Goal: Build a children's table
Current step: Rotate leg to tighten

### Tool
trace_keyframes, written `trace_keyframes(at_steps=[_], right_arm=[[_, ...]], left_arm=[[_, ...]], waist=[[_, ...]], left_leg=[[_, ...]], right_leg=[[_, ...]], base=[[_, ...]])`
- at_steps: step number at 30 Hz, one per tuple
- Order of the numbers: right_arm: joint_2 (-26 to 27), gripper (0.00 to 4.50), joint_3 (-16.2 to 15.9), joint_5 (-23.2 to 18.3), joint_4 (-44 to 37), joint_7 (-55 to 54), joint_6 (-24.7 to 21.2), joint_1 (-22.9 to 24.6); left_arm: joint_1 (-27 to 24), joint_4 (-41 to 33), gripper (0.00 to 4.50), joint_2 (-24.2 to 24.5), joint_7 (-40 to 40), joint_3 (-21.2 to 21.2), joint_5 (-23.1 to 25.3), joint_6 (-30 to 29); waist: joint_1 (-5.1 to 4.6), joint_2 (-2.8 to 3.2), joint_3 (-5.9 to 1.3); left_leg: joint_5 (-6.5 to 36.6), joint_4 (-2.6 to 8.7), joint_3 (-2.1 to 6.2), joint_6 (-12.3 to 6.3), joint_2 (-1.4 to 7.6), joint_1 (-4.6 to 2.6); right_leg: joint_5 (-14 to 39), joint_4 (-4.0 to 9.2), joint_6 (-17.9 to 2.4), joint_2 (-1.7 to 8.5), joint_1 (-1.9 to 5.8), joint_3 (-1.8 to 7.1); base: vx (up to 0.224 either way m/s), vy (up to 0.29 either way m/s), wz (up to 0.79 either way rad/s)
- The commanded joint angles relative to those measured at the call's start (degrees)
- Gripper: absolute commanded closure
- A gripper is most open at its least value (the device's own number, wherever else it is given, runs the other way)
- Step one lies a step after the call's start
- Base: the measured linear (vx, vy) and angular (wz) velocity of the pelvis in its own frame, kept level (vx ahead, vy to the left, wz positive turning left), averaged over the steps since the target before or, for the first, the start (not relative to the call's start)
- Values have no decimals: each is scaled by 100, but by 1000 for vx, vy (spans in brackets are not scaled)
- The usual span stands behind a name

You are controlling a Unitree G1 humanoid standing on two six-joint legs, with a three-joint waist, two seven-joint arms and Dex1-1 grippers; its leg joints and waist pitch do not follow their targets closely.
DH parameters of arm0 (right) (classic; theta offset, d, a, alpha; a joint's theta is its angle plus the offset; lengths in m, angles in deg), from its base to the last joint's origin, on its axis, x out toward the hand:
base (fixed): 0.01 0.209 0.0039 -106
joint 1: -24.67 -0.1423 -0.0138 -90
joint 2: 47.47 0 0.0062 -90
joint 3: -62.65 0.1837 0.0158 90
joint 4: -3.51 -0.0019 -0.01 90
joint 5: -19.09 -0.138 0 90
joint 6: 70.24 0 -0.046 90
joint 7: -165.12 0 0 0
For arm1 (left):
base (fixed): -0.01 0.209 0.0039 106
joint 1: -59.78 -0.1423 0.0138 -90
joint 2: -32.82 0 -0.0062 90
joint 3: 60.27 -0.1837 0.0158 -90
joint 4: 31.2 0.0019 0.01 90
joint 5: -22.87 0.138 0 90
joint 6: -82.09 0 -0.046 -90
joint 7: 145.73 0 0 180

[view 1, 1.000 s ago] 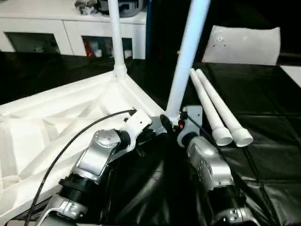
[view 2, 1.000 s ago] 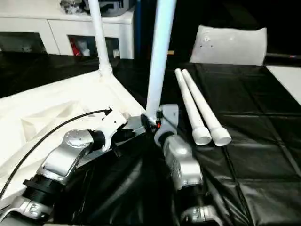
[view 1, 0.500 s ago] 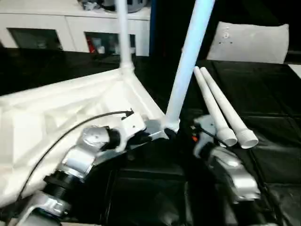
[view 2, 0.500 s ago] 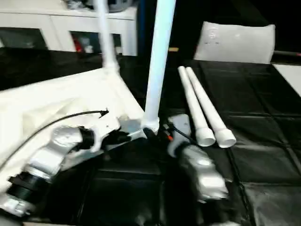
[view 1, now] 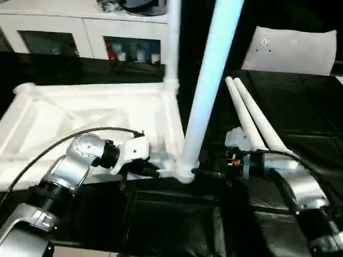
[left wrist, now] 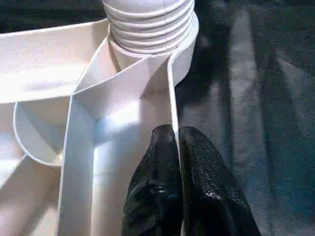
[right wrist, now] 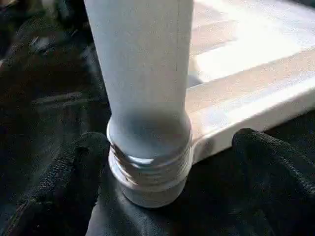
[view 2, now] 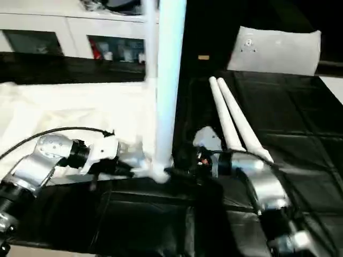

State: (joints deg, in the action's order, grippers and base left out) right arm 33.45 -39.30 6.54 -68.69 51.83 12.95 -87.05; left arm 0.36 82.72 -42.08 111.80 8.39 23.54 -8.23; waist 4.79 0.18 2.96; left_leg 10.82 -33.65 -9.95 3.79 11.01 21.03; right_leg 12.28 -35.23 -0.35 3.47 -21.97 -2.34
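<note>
Upside-down white table top (view 1: 80, 120) lying ribbed side up on the black-covered bench (view 1: 300, 112), toward the left half of the head views. Two legs standing upright in its corner sockets: a near leg (view 1: 206, 91) at the closest right corner, thick and tall, running out past the top edge of the frame; a far leg (view 1: 172, 40) at the back right corner, thinner in view. Threaded base of the near leg visible in the left wrist view, seated in its round socket (left wrist: 147, 46) where the ribs meet.

Left gripper (view 1: 155, 172) pressed against the table top's near edge just beside that socket, fingers (left wrist: 197, 187) clenched together with an upright rib wall at their tips; whether the rib is actually pinched, cannot tell. Right gripper (right wrist: 162, 147) at the base of the near leg from the other side, fingers (right wrist: 69, 172) spread wide on either side of the threaded collar, released and not touching it.

Two loose legs (view 1: 252, 120) lying side by side on the bench to the right, touching each other, wide ends toward the robot, just behind the right forearm. White cabinet (view 1: 80, 32) with open shelves at the back left; white pad-like object (view 1: 292, 48) at the back right.
</note>
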Motion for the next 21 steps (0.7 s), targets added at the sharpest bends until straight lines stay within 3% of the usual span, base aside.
trace_keyframes(at_steps=[1, 5, 7, 9, 17, 21], right_arm=[[37, 34, -129, 128, 175, 181, 67, -170], [162, 48, -292, 99, 380, 360, 14, -333], [182, 86, -321, 98, 415, 388, 15, -351], [213, 93, -347, 102, 482, 416, 29, -384], [421, 162, -344, 28, 808, 565, 7, -533], [481, 172, -315, -71, 801, 672, -135, -503]], left_arm=[[56, 76, 450, 3, 364, -318, 121, 197], [110, 144, 450, 18, 469, -366, 136, 312], [113, 159, 450, 21, 473, -370, 134, 335], [117, 177, 450, 24, 476, -371, 137, 367], [66, 152, 450, 41, 575, -362, 90, 381], [41, 178, 450, 37, 558, -323, 62, 388]], waist=[[-13, -28, -353], [23, -36, -364], [40, -26, -372], [48, -32, -373], [55, -41, -373], [54, -46, -372]], left_leg=[[847, 367, 20, -264, 244, -90], [747, 365, 21, -253, 245, -84], [676, 361, 24, -266, 247, -87], [638, 357, 22, -283, 246, -82], [707, 365, 23, -232, 248, -84], [692, 358, 18, -246, 243, -81]], right_leg=[[340, 350, -1507, 441, 233, 241], [236, 313, -1522, 434, 232, 229], [138, 297, -1531, 437, 231, 226], [73, 289, -1532, 436, 235, 226], [199, 295, -1523, 440, 230, 219], [187, 295, -1528, 440, 233, 222]], base=[[0, 0, 0], [0, 0, 0], [0, 0, 0], [0, 0, 0], [0, 0, 0], [0, 0, 0]])
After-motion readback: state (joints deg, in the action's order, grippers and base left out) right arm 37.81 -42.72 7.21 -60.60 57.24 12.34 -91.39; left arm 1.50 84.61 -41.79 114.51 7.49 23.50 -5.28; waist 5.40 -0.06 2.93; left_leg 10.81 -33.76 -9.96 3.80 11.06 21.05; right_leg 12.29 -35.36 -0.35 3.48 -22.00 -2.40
